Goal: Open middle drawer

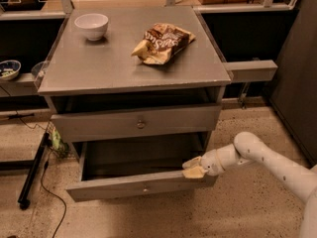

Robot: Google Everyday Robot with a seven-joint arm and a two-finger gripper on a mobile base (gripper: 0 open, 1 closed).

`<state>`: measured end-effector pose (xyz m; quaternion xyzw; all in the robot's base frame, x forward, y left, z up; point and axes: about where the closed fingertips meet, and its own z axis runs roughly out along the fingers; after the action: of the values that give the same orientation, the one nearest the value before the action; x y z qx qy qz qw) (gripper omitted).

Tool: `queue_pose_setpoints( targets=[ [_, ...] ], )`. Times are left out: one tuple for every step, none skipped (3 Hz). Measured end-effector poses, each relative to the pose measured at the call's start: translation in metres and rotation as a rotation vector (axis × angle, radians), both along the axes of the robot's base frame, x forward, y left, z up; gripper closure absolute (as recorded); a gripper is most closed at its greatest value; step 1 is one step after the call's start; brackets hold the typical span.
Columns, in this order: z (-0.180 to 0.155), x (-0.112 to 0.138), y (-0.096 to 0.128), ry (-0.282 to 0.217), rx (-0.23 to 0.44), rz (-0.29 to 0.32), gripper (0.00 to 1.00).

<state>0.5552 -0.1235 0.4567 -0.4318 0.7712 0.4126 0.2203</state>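
The grey cabinet (133, 68) has its middle drawer (129, 186) pulled out, so its dark inside shows. A small round knob (145, 189) sits at the centre of the drawer's front. My gripper (194, 168) rests at the right end of that front's top edge, reaching in from the right on a white arm (267, 160). Above it, the top drawer (136, 123) with its own knob (140, 124) stands nearly shut. Anything below the pulled-out drawer is hidden.
On the cabinet top lie a white bowl (92, 25) at the back left and a crumpled chip bag (162, 42). A black stand leg with a cable (34, 170) lies on the floor at the left. A grey shelf arm (250, 71) juts out at the right.
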Motion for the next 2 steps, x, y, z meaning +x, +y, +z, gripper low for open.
queue_pose_setpoints(
  targets=[
    [-0.0001,0.0031,-0.0029,0.004,0.016,0.006,1.0],
    [-0.0001,0.0031,-0.0029,0.004,0.016,0.006,1.0]
  ],
)
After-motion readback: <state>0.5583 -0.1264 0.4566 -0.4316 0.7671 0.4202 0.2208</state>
